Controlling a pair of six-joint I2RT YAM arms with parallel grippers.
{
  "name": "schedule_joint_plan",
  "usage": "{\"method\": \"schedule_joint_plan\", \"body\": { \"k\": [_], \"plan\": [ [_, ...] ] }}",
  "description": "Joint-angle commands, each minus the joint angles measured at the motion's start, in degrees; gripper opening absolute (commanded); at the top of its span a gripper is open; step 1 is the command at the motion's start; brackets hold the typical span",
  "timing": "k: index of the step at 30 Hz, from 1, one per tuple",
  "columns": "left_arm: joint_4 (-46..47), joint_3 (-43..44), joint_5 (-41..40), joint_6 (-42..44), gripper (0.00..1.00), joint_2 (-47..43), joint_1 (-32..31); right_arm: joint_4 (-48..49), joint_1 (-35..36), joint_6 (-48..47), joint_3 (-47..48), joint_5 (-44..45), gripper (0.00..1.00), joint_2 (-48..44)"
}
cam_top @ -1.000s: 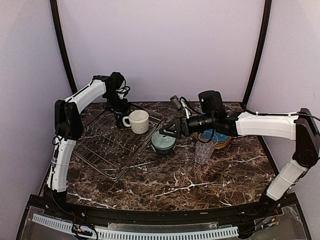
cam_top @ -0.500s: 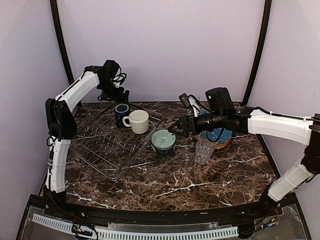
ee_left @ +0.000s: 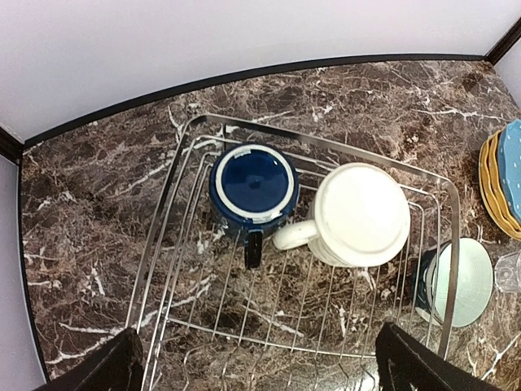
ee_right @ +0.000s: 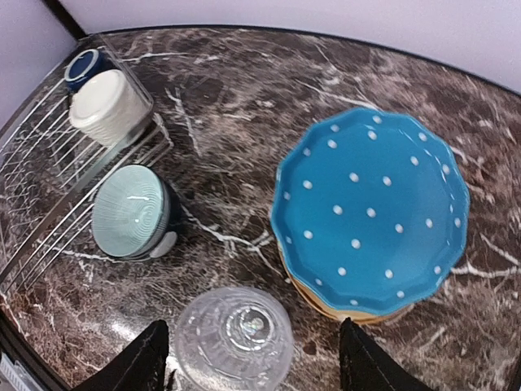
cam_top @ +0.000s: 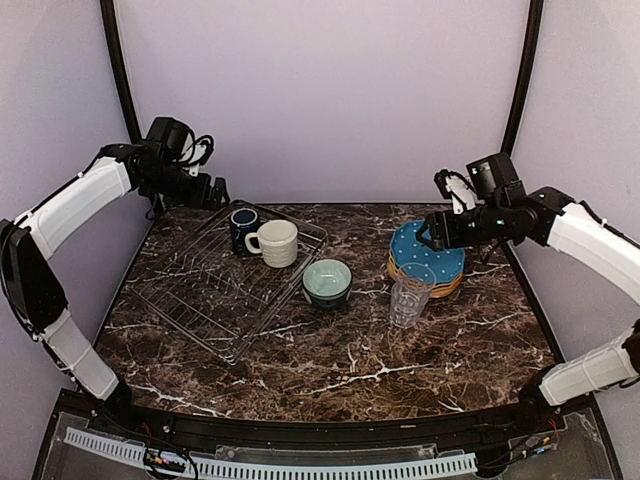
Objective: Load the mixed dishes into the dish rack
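While both arms hang up in the air, the rack (cam_top: 215, 290) sits on the table (cam_top: 400, 360) with two mugs in its far corner. The dark blue mug (cam_top: 241, 228) is at the back, and the cream mug (cam_top: 277, 243) is just beside it. The bowl (cam_top: 327, 282) sits on the table just right of the rack. Farther right of the rack stand the glass (cam_top: 410, 294) and a stack of plates (cam_top: 428, 255) with the blue dotted one on top. The left gripper (cam_top: 215, 192) hangs above the rack's far left side, its jaws wide open and empty. The right gripper (cam_top: 426, 232) hangs well right of the rack, over the plates, its jaws apart and holding nothing.
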Motion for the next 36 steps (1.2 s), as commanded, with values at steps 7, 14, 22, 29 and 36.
{"method": "schedule_joint_plan", "body": {
  "k": [7,14,22,29,36],
  "plan": [
    [6.9,-11.7,4.8,-2.3,0.99,-6.9,-0.7,-9.5,-4.2,-3.7,0.2,-5.1,0.55,7.7],
    [7.5,-12.7,6.7,-3.2,0.99,-6.3,-1.1,-9.8,-4.3,-5.0,0.0,-5.7,0.35,13.0],
    [7.4,-12.4,7.1,-3.0,0.99,-5.9,-1.2,-10.5,-4.2,-5.6,1.5,-6.7,0.11,15.8],
    [7.5,-12.4,8.2,-3.0,0.99,-6.7,-1.3,-12.6,-3.8,-5.4,5.4,-5.7,0.0,13.8],
    [9.3,-13.2,11.6,-3.3,0.99,-8.6,-1.8,-14.3,-3.3,-5.9,9.7,-7.0,0.0,11.7]
  ]
}}
